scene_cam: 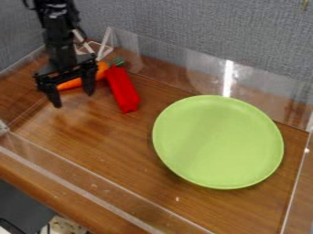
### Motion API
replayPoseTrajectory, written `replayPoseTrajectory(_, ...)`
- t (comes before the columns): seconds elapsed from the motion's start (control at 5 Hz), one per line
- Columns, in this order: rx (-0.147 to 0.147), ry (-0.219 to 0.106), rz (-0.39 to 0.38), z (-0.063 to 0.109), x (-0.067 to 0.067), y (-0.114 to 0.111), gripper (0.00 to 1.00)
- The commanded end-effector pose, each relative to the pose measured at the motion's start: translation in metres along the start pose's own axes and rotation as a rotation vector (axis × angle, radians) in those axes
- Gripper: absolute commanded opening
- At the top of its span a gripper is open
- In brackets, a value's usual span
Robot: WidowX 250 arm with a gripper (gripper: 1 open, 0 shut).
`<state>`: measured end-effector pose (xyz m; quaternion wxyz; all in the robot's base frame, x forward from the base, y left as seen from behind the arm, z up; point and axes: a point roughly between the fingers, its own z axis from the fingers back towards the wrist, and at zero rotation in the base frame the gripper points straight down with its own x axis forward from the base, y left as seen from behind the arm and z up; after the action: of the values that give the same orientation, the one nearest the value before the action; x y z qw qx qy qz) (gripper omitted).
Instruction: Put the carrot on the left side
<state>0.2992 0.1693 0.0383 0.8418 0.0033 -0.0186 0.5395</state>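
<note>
nearest to us, the clear plastic wall [110,196] runs along the front edge of the wooden table [86,137], and it carries no writing that can be read. just past it, one round green plate [218,141] sits on the right half of the table, flat, nothing on it, and no label or brand can be made out on it.

further back and to the left, one red block [123,90] lies on the wood, angled, well apart from the plate. right beside it on its left, there's the carrot [80,81], one only, orange, lying on the table with its dark green end towards the top of the block; whether it actually touches the block is too close to tell.

and over the carrot, the gripper [71,87], black, pointing straight down, its jaws spread wide with one finger [54,92] planted by the carrot's tip and the other in front of the carrot's middle. it is not clamped on anything; the carrot lies by the open fingers, down on the wood.

behind that, more clear plastic panels [208,64] stand along the back of the table, and one folded piece [119,46] leans near the arm. beyond it all, a grey wall [184,23]. no print, logo or lettering is legible anywhere here.
</note>
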Motion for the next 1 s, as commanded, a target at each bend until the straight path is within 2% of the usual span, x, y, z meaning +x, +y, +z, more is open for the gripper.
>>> replayPoseTrajectory(0.0, -0.056, -0.061, -0.003, 0.029, 0.001, -0.012, 1.00)
replayPoseTrajectory(0.2, -0.060, -0.060, -0.010, 0.027, -0.004, -0.022, 1.00)
replayPoseTrajectory(0.6, -0.080, -0.065, 0.019, 0.059, 0.001, -0.020, 1.00)
replayPoseTrajectory(0.8, -0.076, -0.059, 0.047, 0.059, 0.005, -0.017, 1.00)
